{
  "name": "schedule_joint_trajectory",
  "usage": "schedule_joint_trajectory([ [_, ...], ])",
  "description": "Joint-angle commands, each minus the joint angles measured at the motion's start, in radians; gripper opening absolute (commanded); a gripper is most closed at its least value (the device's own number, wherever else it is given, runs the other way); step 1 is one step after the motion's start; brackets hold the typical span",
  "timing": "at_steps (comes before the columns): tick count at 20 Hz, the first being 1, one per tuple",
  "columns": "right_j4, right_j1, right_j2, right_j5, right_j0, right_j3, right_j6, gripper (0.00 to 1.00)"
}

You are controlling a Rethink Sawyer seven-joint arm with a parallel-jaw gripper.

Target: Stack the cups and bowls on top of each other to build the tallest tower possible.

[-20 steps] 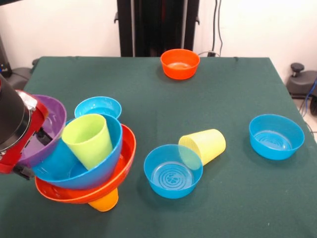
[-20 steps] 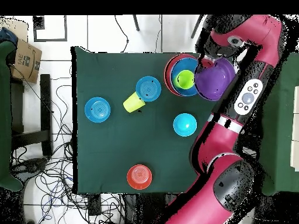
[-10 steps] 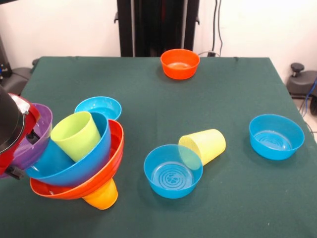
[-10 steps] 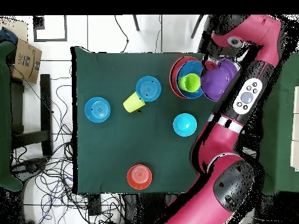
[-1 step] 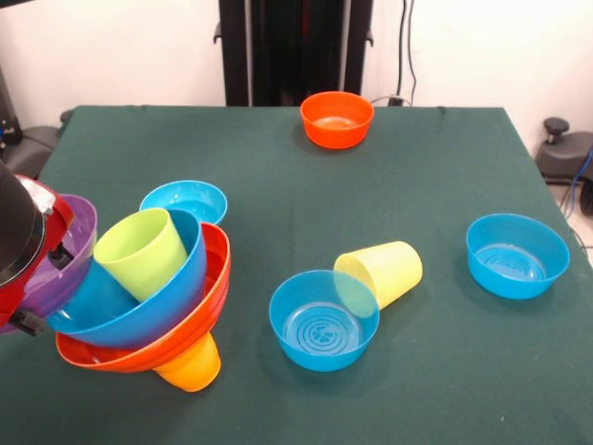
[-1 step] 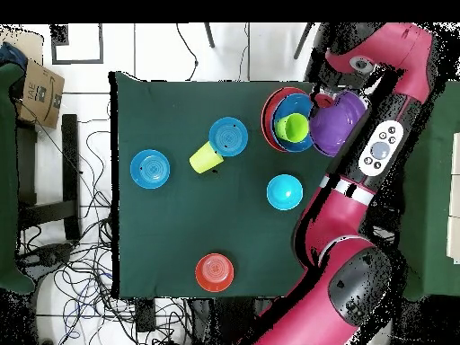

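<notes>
The tower stands at the table's left edge: an orange cup base down, a large orange bowl on it, and a large blue bowl nested inside, both tilted steeply. A lime green cup lies slanted in the blue bowl. My gripper is open at the wall of the purple bowl, which presses against the blue bowl's left side. From above, the purple bowl sits beside the tower under my gripper.
A small blue bowl sits just behind the tower. A yellow cup lies on its side against a medium blue bowl. Another medium blue bowl is at the right, and a small orange bowl at the far edge.
My gripper has moved the purple bowl left and lower. The tower's bowls and the green cup have tipped further over. Nothing has moved in the last half second.
</notes>
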Motion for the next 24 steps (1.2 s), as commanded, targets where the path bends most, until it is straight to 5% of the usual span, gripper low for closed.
schedule_joint_trajectory([
  [1,0.043,0.010,-0.137,0.032,0.038,0.026,-0.041,1.00],
  [9,0.065,-0.017,-0.200,0.027,0.055,0.042,-0.064,1.00],
  [15,0.304,-0.007,-0.225,-0.063,0.005,0.126,0.126,1.00],
  [24,0.395,-0.065,-0.306,-0.051,0.053,0.118,0.180,1.00],
])
